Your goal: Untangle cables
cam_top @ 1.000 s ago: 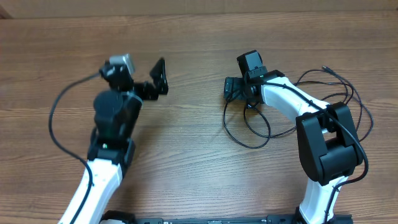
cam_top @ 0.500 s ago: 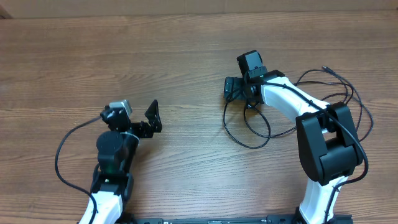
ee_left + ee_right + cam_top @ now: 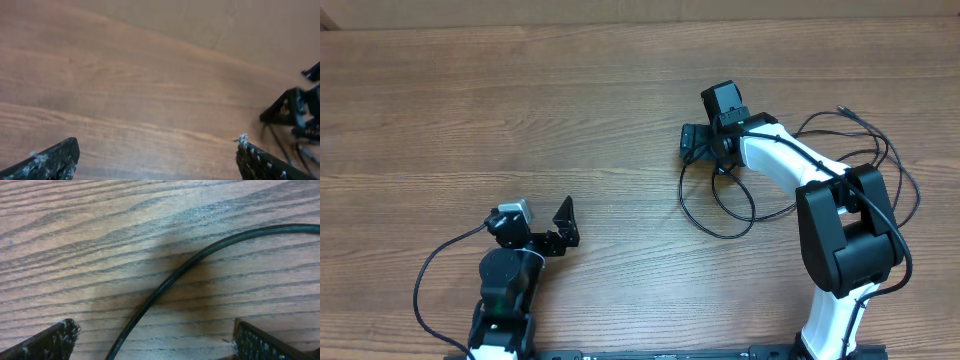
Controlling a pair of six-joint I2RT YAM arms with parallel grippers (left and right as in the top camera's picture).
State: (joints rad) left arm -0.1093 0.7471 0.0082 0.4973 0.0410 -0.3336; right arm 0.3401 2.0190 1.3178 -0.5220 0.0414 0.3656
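We observed thin, smooth, round black cables (image 3: 752, 210) lying in overlapping loops on the right half of the matte, brown, grained wooden table (image 3: 620, 90); we could not resolve their count. The right gripper (image 3: 696, 143) stood spread over one strand (image 3: 165, 282). The left gripper (image 3: 566, 222), about midway between the front and back edges, was likewise spread, holding nothing.

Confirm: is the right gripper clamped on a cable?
No, the right gripper is wide open, and the cable lies on the table in the gap.

Two arms (image 3: 505, 290) (image 3: 790, 160), one wooden table (image 3: 520, 100), one tangle of black cables (image 3: 725, 236), strands uncountable
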